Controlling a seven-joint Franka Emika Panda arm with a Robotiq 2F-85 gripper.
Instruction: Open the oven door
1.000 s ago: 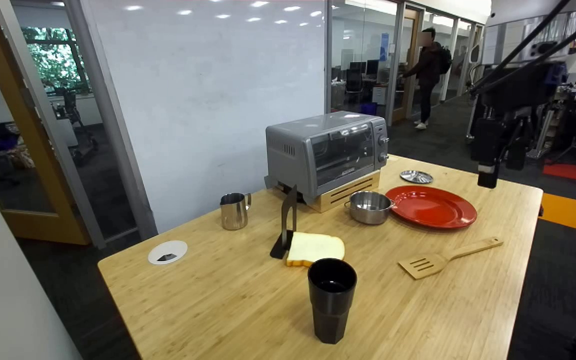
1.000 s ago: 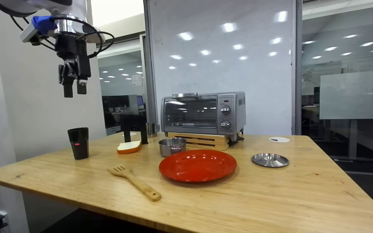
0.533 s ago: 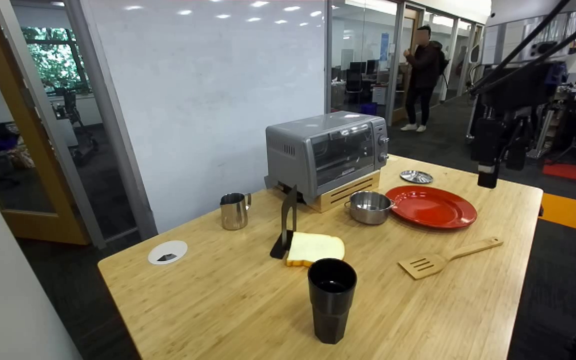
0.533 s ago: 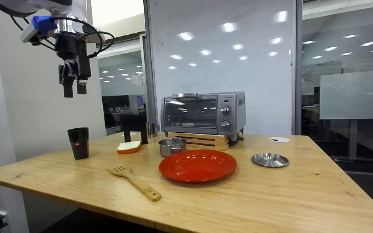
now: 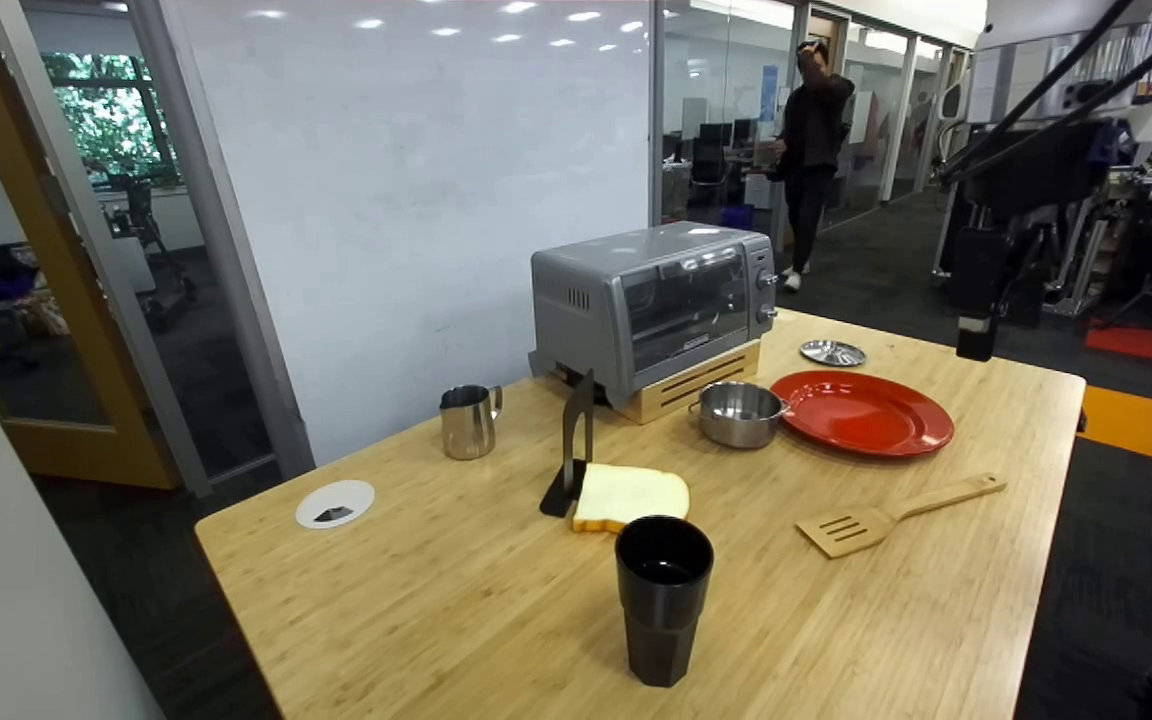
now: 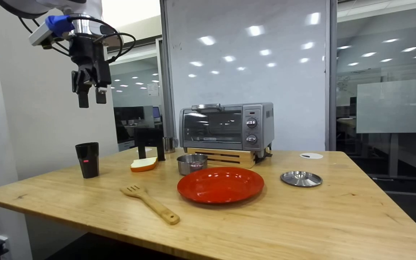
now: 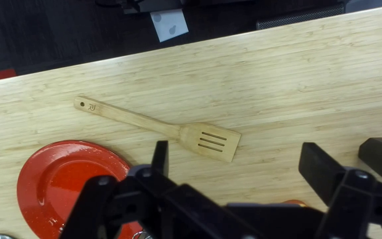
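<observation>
Office; glass walls (image 5: 721, 75) (monitors (image 6: 126, 113) behind), chair (image 5: 707, 162)

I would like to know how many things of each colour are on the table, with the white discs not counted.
Silver: 4 (toaster oven, pitcher, pot, lid)
Black: 2 (cup, upright stand)
Wood-coloured: 2 (spatula, slatted base)
Red: 1 (plate)
Cream: 1 (bread slice)
Total: 10
</observation>
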